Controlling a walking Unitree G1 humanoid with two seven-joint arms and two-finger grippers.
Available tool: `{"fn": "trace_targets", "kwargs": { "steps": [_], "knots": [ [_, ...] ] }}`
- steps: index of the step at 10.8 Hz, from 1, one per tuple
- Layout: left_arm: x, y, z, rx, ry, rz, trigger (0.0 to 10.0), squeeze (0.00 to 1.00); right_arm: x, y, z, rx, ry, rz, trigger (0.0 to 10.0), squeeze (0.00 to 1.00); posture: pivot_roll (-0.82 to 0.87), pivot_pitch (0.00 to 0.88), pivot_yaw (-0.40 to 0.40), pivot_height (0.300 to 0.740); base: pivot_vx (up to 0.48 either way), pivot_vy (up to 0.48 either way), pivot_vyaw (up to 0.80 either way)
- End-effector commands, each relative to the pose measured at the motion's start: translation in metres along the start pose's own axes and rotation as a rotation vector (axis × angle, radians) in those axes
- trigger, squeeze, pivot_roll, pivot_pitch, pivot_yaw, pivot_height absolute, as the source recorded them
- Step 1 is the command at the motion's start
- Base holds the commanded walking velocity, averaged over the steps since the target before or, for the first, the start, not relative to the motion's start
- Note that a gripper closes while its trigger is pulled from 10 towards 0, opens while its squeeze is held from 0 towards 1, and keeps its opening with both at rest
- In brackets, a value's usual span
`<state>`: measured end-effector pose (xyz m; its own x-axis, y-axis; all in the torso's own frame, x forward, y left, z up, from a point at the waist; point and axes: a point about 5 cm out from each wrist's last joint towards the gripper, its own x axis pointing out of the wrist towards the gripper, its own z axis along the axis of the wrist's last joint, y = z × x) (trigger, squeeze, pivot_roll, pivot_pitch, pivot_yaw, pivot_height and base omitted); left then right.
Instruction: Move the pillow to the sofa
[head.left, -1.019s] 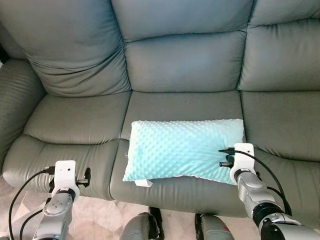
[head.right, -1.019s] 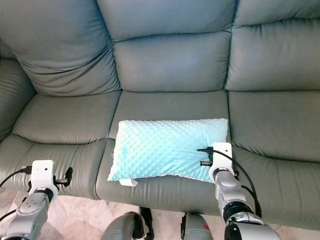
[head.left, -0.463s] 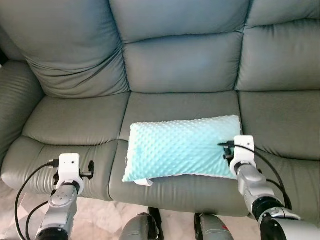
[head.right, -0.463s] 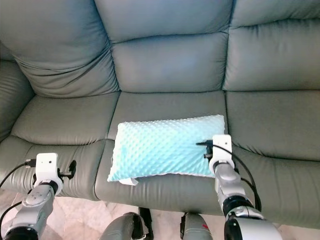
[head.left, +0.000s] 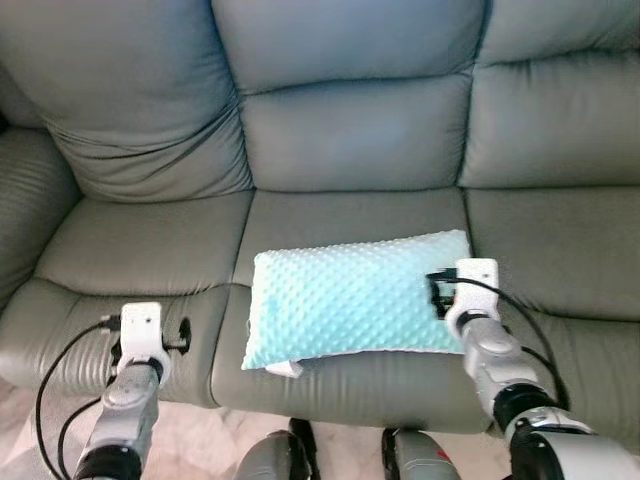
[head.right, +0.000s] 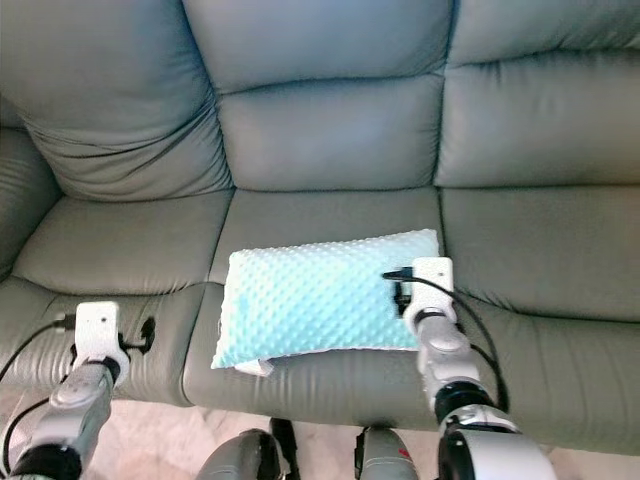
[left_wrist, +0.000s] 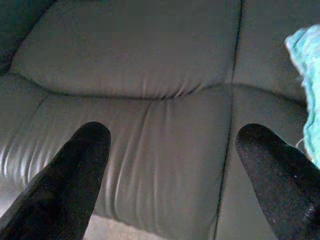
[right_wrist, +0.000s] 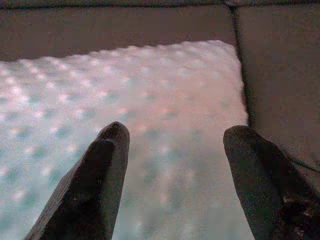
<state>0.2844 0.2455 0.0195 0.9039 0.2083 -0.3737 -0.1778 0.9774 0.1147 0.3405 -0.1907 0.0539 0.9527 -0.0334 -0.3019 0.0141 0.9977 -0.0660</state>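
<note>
We see the pillow (head.left: 355, 298) lying on the sofa (head.left: 350, 130) — task looks done; right tool (right_wrist: 175, 185) and left tool (left_wrist: 175, 175) both spread, empty.

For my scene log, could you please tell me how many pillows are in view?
1: a pale turquoise dotted fabric pillow lies flat on the grey leather sofa, on its middle seat cushion near the front edge.

Soft even light, wrist views blurred

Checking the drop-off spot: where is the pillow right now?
The pillow lies flat on the sofa's middle seat cushion, near its front edge, with the right gripper over its right end.
</note>
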Motion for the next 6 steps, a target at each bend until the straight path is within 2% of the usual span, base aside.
{"fn": "trace_targets", "kwargs": {
  "steps": [1, 4, 6],
  "knots": [
    [-0.004, 0.010, -0.012, -0.021, 0.038, 0.041, 10.0, 0.00, -0.001, 0.006, -0.003, 0.011, -0.004, 0.025, 10.0, 1.00, -0.16, 0.149, 0.144, 0.740, 0.000, 0.000, 0.00],
    [-0.003, 0.003, 0.003, -0.063, -0.046, 0.026, 10.0, 0.00, -0.001, 0.014, 0.011, 0.030, -0.085, 0.082, 10.0, 1.00, -0.20, 0.089, 0.127, 0.740, 0.000, 0.000, 0.00],
    [-0.018, 0.004, 0.005, -0.089, -0.122, 0.027, 10.0, 0.00, -0.011, 0.020, 0.012, 0.019, -0.144, 0.135, 10.0, 1.00, -0.19, 0.036, 0.112, 0.740, 0.000, 0.000, 0.00]
  ]
}}
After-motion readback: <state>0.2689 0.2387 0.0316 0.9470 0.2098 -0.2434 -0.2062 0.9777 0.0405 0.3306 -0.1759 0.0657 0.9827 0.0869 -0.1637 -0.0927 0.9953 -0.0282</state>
